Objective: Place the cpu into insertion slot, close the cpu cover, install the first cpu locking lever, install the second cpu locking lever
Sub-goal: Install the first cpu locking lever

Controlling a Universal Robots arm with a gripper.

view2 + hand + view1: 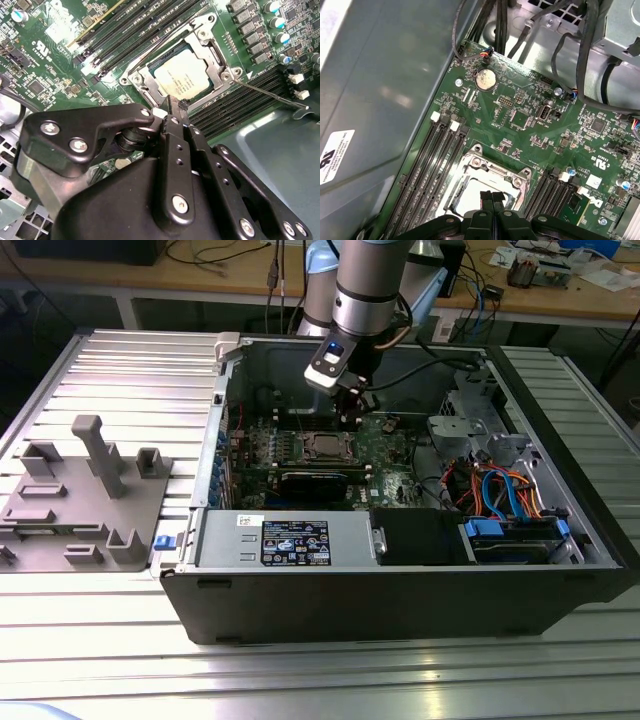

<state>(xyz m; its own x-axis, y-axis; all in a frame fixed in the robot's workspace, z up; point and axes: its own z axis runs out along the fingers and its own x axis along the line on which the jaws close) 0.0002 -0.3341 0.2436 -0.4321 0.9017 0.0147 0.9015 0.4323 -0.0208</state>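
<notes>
Gripper (176, 106), fingers pinched together and empty, is hovering right at the cpu cover (220, 67). The cover is lying closed over the cpu (182, 75) in the insertion slot (212, 50). A lever rod (272, 95) is sticking out beyond the tip and likely isn't latched yet.

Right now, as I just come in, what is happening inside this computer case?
A robot arm reaches into the open computer case. Its hand, fingers shut, is at the edge of the cpu cover, which lies over the seated cpu. A thin locking lever sticks out beside it.
</notes>
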